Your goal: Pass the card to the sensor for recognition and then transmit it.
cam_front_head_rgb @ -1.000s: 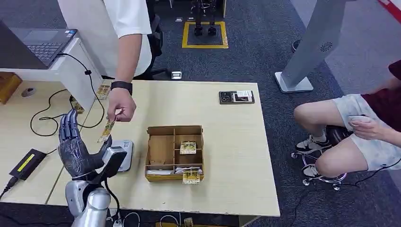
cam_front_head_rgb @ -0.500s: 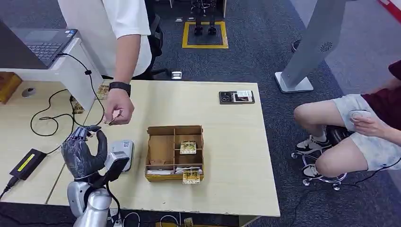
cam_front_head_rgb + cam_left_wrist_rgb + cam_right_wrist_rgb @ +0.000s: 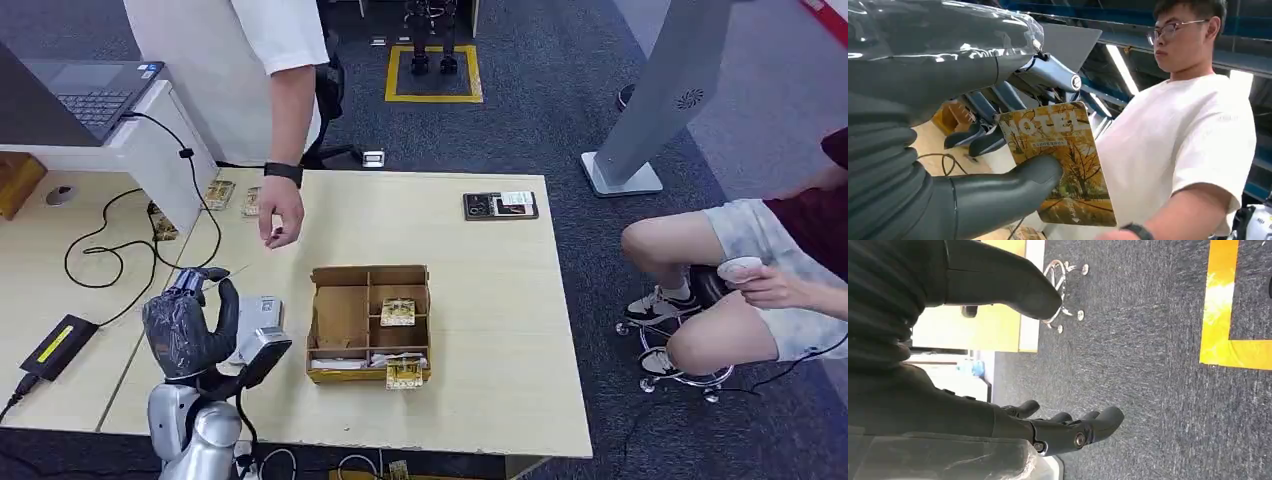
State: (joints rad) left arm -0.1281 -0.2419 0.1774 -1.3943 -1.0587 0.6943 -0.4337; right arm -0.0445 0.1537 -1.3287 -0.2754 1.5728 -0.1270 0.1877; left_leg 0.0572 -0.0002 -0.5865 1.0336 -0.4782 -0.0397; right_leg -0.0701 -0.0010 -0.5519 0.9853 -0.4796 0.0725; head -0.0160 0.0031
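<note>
Yellow autumn-print "HOTEL" card [image 3: 1063, 160] is clamped between thumb and fingers of the robot's left hand [image 3: 190, 325], raised above the light wooden desk [image 3: 480, 300], left of the brown cardboard compartment tray [image 3: 370, 322]. Grey flat sensor box [image 3: 262, 318] sits on the desk between hand and tray. Person's hand [image 3: 281, 212] hangs over the desk beyond the tray, apart from the card. Right hand [image 3: 1048, 425] hangs over dark carpet, fingers loosely apart, holding nothing.
</note>
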